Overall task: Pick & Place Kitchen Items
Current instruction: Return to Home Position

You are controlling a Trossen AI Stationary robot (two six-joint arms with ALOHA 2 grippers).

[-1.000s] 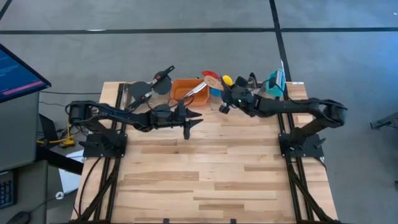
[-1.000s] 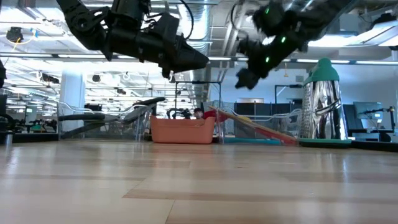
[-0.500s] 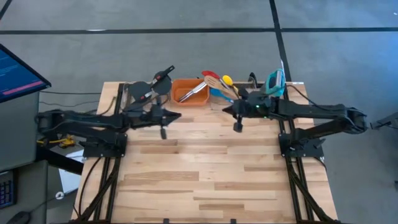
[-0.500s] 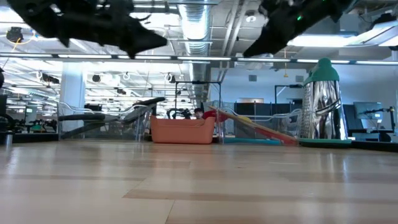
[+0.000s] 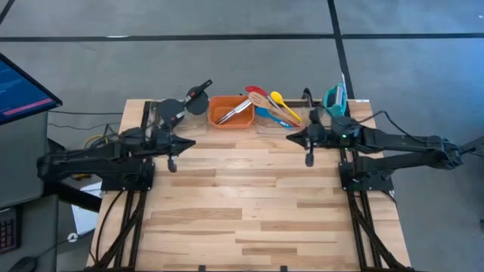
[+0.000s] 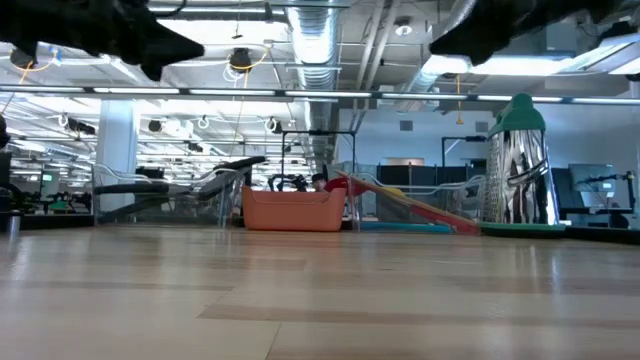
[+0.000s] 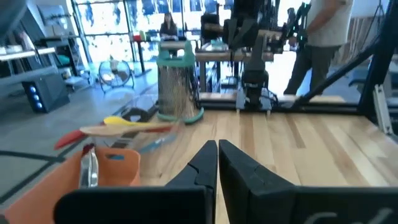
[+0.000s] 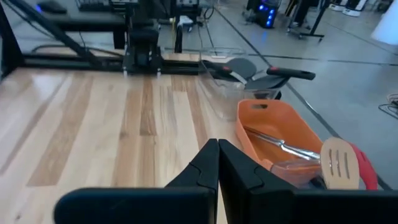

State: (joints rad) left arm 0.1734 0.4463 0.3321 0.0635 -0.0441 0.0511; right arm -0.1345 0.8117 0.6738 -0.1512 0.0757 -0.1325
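Left gripper (image 5: 172, 165): you find it at the left-centre of the high view, over bare table (image 5: 249, 211), just below the left clear bin (image 5: 155, 113) in the picture.
Left fingers: your left wrist view shows the two dark fingers (image 7: 205, 158) pressed together with nothing between them. The high view is too far off to tell you that.
Black spatulas (image 5: 198, 92): they rest in the left clear bin, handles running toward the upper centre of the high view. The right wrist view shows them across the clear wall.
Orange bin (image 5: 231, 112): top centre, between the two clear bins.
Metal tongs (image 5: 233, 113): they lie inside the orange bin. Both wrist views show you them there, while the low view hides them behind the bin wall.
Right clear bin (image 5: 261, 122): just right of the orange bin.
Red spoon (image 5: 255, 91), wooden fork (image 5: 259, 99), yellow spoon (image 5: 277, 97): their heads fan out past the right clear bin's far edge.
Grater (image 5: 335, 100): upper right of the table, upright in the low view.
Right gripper (image 5: 308, 160): right-centre of the high view, below the grater in the picture.
Right fingers: your right wrist view shows the fingers (image 8: 205, 158) closed tip to tip and empty.
Height: the low view tells you both arms hang well above the wood, as dark shapes in its top corners.
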